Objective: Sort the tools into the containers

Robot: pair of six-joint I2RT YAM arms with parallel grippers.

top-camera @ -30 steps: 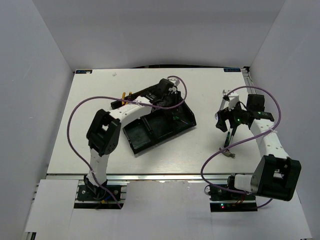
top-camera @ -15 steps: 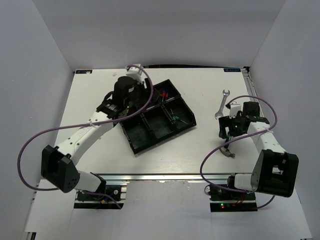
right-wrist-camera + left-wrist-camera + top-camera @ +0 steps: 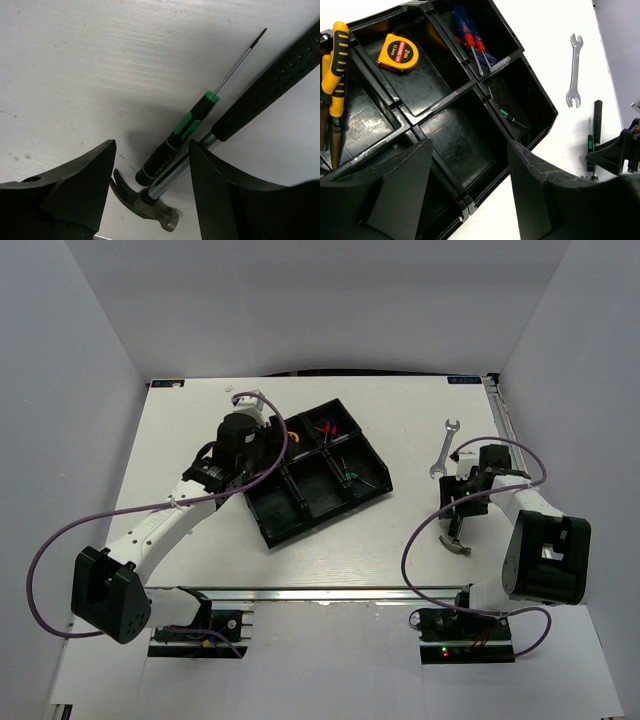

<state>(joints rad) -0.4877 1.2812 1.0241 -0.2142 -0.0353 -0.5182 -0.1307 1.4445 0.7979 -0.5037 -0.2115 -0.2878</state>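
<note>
Left wrist view: left fingers [image 3: 395, 190] stand apart with nothing clamped, hovering over one end of the black tray [image 3: 540, 107].
Pliers [image 3: 334, 75]: yellow-handled, in the tray's left end compartment, cut off by the frame edge; from above the left arm hides them.
Tape measure [image 3: 397, 52]: next compartment along; the top external view shows only an orange speck.
Red-blue screwdrivers [image 3: 470, 37]: third compartment of that row.
Small green-black tool [image 3: 512, 117]: end compartment of the other row, against its wall.
Wrench [image 3: 445, 447]: on the bench [image 3: 400, 530] right of the tray, apart from it.
Right wrist view: right fingers [image 3: 75, 185] apart, straddling a green-black screwdriver [image 3: 175, 137] and the hammer [image 3: 260, 95], which lie side by side on the bench; contact cannot be told.
Hammer detail: handle cut off at the frame's right edge; from above only the head shows clearly, the rest under the right arm.
</note>
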